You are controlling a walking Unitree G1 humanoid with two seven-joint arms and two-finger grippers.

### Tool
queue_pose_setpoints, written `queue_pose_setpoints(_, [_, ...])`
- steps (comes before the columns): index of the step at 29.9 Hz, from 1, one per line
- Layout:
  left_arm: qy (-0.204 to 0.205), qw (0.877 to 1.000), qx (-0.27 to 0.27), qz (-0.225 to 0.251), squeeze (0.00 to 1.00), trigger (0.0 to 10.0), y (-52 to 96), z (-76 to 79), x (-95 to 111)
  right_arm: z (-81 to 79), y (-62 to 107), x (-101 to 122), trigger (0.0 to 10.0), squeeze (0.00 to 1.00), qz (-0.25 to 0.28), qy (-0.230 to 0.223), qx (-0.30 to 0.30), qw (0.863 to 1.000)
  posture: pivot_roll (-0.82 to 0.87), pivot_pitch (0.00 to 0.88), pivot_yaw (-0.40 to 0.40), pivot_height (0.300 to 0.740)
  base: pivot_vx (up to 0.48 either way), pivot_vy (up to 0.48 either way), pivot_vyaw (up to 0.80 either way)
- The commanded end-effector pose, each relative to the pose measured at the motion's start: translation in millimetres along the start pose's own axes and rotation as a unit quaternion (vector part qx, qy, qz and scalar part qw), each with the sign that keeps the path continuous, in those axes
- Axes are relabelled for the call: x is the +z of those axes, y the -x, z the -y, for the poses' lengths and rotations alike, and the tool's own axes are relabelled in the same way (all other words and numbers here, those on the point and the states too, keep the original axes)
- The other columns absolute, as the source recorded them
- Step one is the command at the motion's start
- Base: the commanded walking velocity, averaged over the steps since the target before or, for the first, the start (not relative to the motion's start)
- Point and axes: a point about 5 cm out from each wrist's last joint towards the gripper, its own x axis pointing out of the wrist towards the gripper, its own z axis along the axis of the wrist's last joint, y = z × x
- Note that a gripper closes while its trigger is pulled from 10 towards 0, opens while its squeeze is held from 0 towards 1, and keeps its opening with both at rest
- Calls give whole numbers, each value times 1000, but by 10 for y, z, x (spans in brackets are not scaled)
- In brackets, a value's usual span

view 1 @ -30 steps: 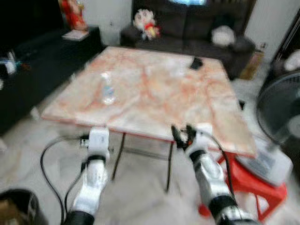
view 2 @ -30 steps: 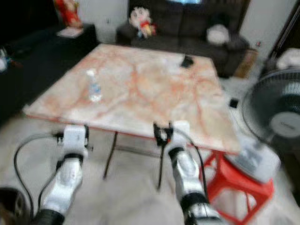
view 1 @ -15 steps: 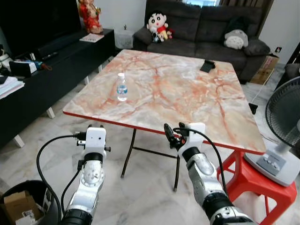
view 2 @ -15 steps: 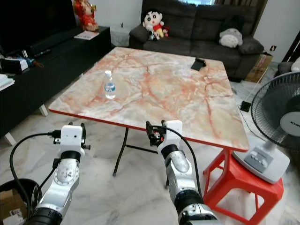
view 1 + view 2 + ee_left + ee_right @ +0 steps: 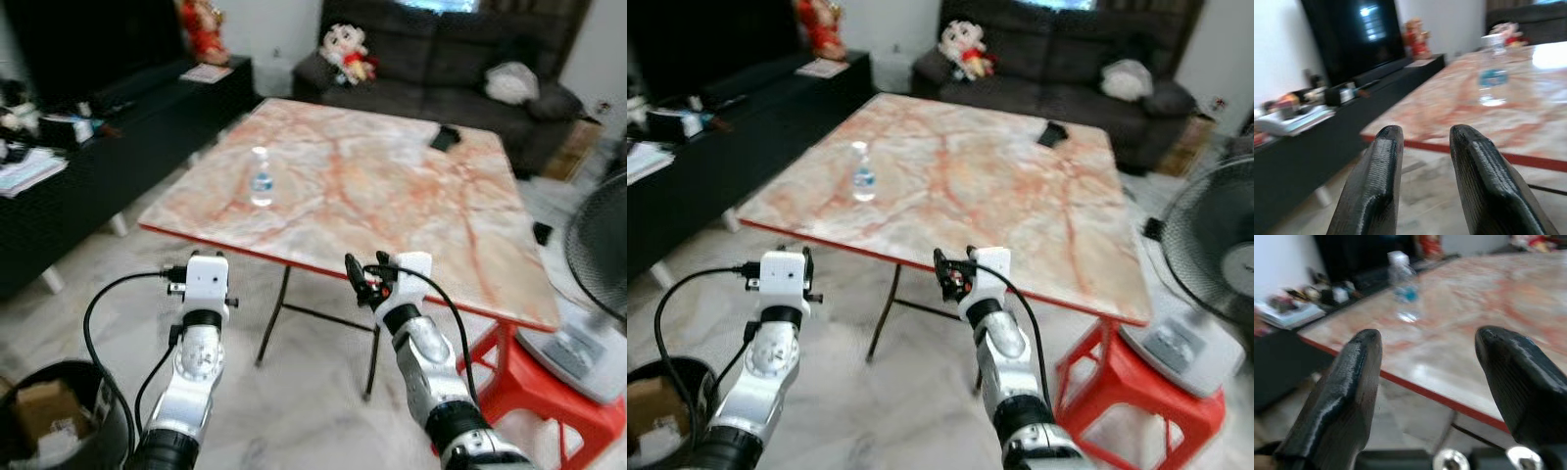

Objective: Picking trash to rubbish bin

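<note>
Marble table point(image 5: 392, 196) ahead, bottle point(image 5: 260, 179) upright mid-left. Left gripper point(image 5: 1422, 181) narrowly parted, right gripper point(image 5: 1425, 396) wide, both empty. Risk: blurred approach, toppling bottle.

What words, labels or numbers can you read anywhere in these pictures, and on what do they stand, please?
None can be read.
Water bottle on the marble table: blue label, print too blurred to read.
Fan base: buttons, markings too small to read.
Cardboard in the black bin: no legible print.
</note>
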Motion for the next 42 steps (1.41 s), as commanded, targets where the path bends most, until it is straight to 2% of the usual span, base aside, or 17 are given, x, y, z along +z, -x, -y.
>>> queue_pose_setpoints(1, [7, 1000, -3, 18, 0, 10000, -35, 49, 111, 74, -8, 71, 10000, 0, 8, 4, -8, 1000, 9, 18, -77, 740, 454, 0, 0])
queue_pose_setpoints(27, [12, 1000, 1, 29, 0, 10000, -60, 44, 176, 17, -21, 78, 10000, 0, 8, 16, 8, 1000, 7, 10, -80, 740, 454, 0, 0])
queue_pose_setpoints(42, [12, 999, -11, 42, 0, 10000, -47, 81, 217, 10, -23, 71, 10000, 0, 5, 7, 10, 1000, 7, 8, -82, 740, 452, 0, 0])
